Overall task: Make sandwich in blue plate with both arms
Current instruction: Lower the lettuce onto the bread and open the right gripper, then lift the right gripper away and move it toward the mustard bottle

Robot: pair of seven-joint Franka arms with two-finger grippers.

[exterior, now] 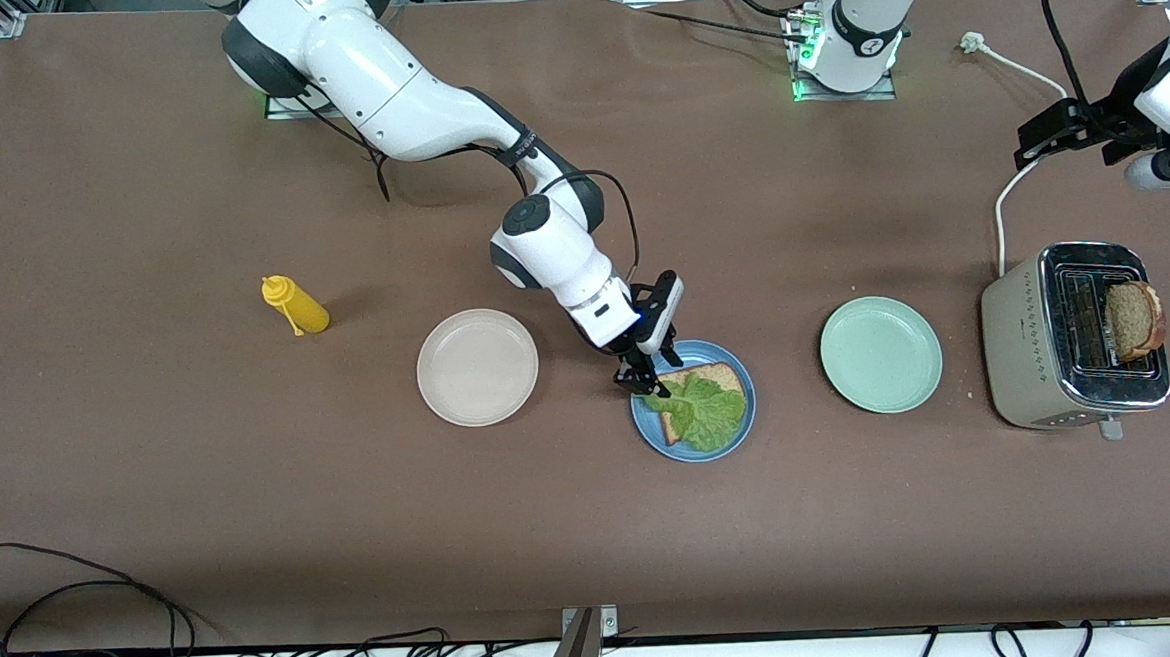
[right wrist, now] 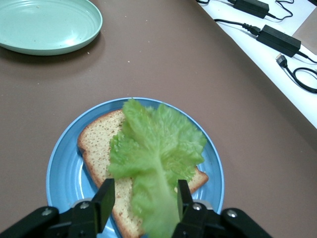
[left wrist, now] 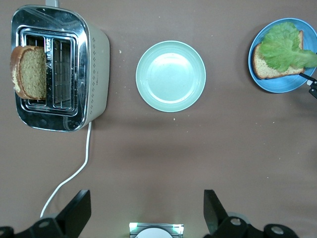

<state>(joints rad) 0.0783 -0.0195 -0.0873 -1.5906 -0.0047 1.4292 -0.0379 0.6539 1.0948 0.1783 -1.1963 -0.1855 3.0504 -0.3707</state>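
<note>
**benchbot_22:** Looking at the blue plate (exterior: 693,400) as my anchor: it's sitting between the cream plate (exterior: 477,366) and the pale green plate (exterior: 881,353), and it's already carrying one toast slice (right wrist: 101,148) with the lettuce leaf (right wrist: 156,148) draped on top. The right gripper (exterior: 645,377) is hanging over the plate's edge toward the right arm's end of the table, jaws partly apart with the leaf's stalk end running between the fingers (right wrist: 105,198). I can't tell if it's still pinching the leaf or just straddling it.

**toastwatch:** And the second slice (exterior: 1135,319)?

**benchbot_22:** It's poking up out of the toaster (exterior: 1066,338), well apart from the blue plate, past the green one toward the left arm's end. The left gripper (left wrist: 143,210) is waiting up over that end of the table, fingers spread wide, holding nothing.

**toastwatch:** What's worrying you?

**benchbot_22:** My guess is the leaf is clinging to a finger, so lifting off could drag it off the bread or off the plate. It's also hanging past the crust, so the top slice could land crooked and slide. And the toast is leaning in its slot, so a grab there could slip or tip the toaster.

**toastwatch:** Any labels?

**benchbot_22:** Nothing readable. The yellow bottle (exterior: 294,305), past the cream plate, is looking plain, and the mark on the left arm's base is too small to read.
</note>
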